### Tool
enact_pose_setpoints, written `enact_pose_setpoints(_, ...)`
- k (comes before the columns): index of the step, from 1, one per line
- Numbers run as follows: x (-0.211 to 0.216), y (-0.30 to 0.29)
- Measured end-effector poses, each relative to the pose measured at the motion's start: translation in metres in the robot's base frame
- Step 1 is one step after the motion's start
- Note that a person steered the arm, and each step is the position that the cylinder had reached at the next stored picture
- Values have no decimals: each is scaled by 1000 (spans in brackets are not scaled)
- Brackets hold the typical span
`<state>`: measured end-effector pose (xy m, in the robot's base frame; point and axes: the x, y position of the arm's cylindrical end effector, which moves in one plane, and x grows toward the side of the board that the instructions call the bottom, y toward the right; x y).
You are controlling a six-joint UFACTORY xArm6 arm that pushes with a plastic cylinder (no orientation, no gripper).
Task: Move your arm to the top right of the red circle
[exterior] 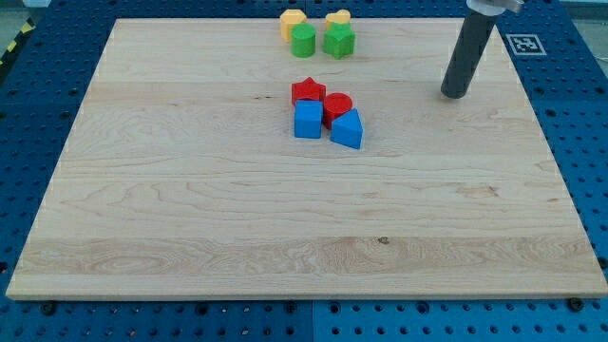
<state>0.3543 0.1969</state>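
The red circle (337,104) sits near the middle of the board's upper half, in a tight cluster. A red star (308,91) is at its upper left, a blue cube (308,121) at its lower left, and a blue wedge-shaped block (348,129) just below it. My tip (455,95) rests on the board well to the right of the red circle, at about the same height in the view and slightly above it. The rod rises toward the view's top right. The tip touches no block.
At the view's top, a green cylinder (303,41) and a green star (339,41) stand side by side, with a yellow block (293,19) and a yellow heart (337,17) behind them. The wooden board (190,209) lies on a blue pegboard table.
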Motion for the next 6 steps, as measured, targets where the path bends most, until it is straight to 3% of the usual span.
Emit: enact_pose_setpoints(6, -9, -20)
